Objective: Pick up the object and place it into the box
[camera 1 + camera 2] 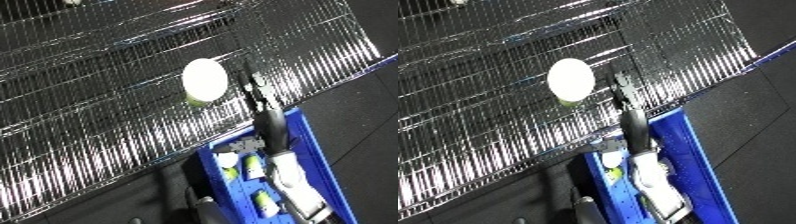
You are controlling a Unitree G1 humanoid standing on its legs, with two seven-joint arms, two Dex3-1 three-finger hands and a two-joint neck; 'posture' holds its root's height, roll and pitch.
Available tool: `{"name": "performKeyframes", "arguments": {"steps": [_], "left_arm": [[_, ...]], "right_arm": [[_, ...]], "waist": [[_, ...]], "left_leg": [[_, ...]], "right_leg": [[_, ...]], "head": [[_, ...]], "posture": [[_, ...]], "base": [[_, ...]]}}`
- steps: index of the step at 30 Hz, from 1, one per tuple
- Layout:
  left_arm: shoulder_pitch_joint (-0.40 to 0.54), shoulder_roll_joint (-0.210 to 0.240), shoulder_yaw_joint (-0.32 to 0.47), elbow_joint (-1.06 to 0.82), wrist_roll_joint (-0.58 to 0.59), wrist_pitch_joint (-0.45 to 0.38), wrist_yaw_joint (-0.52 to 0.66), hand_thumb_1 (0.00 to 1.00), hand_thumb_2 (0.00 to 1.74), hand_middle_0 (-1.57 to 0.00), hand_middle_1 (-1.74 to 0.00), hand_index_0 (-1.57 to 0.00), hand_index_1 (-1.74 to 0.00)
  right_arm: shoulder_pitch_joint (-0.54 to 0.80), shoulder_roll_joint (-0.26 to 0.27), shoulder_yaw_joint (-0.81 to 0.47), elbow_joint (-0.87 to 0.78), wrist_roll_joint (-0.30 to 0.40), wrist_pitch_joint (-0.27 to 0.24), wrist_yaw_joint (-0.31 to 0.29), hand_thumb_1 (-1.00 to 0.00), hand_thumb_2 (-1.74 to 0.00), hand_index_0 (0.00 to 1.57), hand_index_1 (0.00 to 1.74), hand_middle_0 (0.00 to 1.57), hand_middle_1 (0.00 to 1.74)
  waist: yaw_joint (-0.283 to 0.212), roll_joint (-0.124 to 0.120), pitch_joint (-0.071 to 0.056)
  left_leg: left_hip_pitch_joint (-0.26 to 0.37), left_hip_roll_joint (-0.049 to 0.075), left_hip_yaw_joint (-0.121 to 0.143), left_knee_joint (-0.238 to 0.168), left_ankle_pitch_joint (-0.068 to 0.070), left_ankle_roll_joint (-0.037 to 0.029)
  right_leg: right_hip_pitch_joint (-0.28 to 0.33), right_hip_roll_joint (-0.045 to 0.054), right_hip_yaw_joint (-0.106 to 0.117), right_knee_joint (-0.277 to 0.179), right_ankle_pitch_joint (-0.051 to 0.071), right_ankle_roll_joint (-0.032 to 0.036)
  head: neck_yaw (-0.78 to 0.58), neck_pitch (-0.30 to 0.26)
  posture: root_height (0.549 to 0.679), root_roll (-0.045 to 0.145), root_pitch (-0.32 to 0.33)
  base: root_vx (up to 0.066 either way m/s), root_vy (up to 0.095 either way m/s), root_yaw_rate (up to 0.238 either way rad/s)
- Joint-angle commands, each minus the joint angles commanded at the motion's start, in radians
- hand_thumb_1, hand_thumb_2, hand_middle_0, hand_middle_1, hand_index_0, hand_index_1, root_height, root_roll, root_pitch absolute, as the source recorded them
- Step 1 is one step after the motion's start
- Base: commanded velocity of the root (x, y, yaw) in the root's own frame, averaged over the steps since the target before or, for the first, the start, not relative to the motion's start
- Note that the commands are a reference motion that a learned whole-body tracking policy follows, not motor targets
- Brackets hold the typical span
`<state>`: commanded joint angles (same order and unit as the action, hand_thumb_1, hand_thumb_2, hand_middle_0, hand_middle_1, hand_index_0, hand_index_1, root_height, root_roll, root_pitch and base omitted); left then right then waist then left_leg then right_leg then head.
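A round white-topped object [204,80] with a yellow-green underside rests on the wire shelf [98,100]. My right hand [256,92] reaches up from over the blue bin [313,150] and sits just right of the object, close to its edge. Its fingers look straight and are not wrapped round anything. The white forearm [289,175] crosses above the bin's inside. The left hand does not show in either view.
Several white and yellow-green items [253,167] lie inside the bin. The shelf's wire grid fills the upper left, its front edge [160,155] running diagonally just above the bin. Dark floor [364,110] lies to the right.
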<state>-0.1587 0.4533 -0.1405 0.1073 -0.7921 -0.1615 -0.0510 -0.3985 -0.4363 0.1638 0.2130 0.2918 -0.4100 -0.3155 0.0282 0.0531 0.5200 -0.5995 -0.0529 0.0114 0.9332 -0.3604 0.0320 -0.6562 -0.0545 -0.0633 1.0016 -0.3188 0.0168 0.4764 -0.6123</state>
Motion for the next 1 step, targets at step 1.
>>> {"name": "performKeyframes", "arguments": {"steps": [1], "left_arm": [[-0.003, 0.001, -0.002, 0.000, 0.000, 0.000, 0.002, 1.00, 1.74, -1.57, -1.74, -1.57, -1.74]], "right_arm": [[-0.009, -0.001, 0.003, 0.008, 0.004, 0.000, 0.000, 0.00, 0.00, 0.00, 0.00, 0.00, 0.00]], "waist": [[0.001, 0.001, 0.000]], "left_leg": [[-0.005, 0.000, 0.000, 0.005, -0.001, 0.0003]], "right_leg": [[-0.005, -0.0011, -0.001, 0.005, -0.001, -0.0002]], "head": [[0.003, 0.003]], "posture": [[0.604, 0.061, 0.034]], "base": [[0.017, 0.004, 0.035]]}}
